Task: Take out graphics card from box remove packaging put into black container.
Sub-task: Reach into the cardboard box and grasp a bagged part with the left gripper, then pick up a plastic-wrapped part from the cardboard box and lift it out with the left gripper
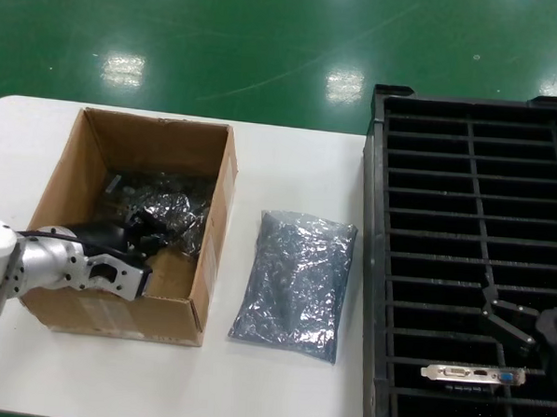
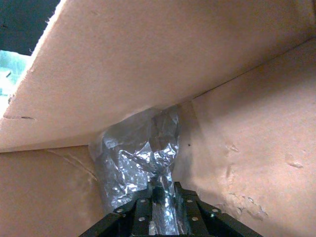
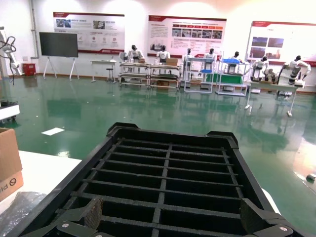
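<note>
A white counter (image 1: 290,162) carries, seen from the head camera, a brown cardboard box (image 1: 67,174) at nine o'clock, a flat antistatic bag (image 1: 298,280) at six o'clock near centre, and the black container (image 1: 477,163) at three o'clock. The left pincer (image 1: 156,228) reaches into the box from its seven-o'clock corner; its black fingers are closed down on the crinkled silver packaging (image 1: 167,203) that lies on the box floor toward the far wall. In the left wrist view the two fingers (image 2: 140,217) stand close together with a fold of that packaging (image 2: 138,163) pinched between them, the cardboard walls (image 2: 148,64) close around. Whether a card lies inside this bag cannot be told. The second bag rests apart from the box, between it and the container, and touches neither. One graphics card (image 1: 473,375) stands in a slot of the container at about five o'clock, its silver bracket with ports facing up. The right pincer (image 1: 511,319) hangs over the container just beside that card, at its one o'clock side; its fingers (image 3: 91,213) are spread wide with nothing between them, the ribbed slots (image 3: 168,177) visible below.
</note>
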You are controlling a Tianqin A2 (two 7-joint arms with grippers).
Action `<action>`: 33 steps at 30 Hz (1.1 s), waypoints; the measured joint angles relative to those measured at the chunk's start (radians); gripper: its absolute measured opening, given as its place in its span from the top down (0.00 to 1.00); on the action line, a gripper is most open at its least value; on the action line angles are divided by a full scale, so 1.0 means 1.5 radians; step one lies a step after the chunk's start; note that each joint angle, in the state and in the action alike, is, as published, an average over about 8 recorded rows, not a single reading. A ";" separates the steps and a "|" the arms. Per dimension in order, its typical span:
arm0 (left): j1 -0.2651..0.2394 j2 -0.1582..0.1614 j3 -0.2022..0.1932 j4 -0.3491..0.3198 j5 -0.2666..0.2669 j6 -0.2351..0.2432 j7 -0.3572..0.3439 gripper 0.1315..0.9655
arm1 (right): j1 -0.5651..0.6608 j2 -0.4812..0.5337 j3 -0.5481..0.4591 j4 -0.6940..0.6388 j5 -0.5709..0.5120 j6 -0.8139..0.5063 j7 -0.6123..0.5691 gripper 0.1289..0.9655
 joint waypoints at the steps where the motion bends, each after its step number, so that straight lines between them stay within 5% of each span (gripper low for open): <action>1: 0.004 -0.002 0.002 -0.008 0.002 0.002 -0.006 0.80 | 0.000 0.000 0.000 0.000 0.000 0.000 0.000 0.00; 7: 0.022 -0.011 0.009 -0.041 0.007 0.005 -0.024 0.92 | 0.000 0.000 0.000 0.000 0.000 0.000 0.000 0.00; 20: 0.042 -0.024 0.002 -0.100 -0.002 -0.005 -0.014 0.99 | 0.000 0.000 0.000 0.000 0.000 0.000 0.000 0.00; 26: 0.059 -0.044 0.001 -0.171 -0.002 -0.012 -0.029 0.99 | 0.000 0.000 0.000 0.000 0.000 0.000 0.000 0.00; 33: 0.093 -0.081 0.011 -0.280 0.013 -0.013 -0.103 0.99 | 0.000 0.000 0.000 0.000 0.000 0.000 0.000 0.00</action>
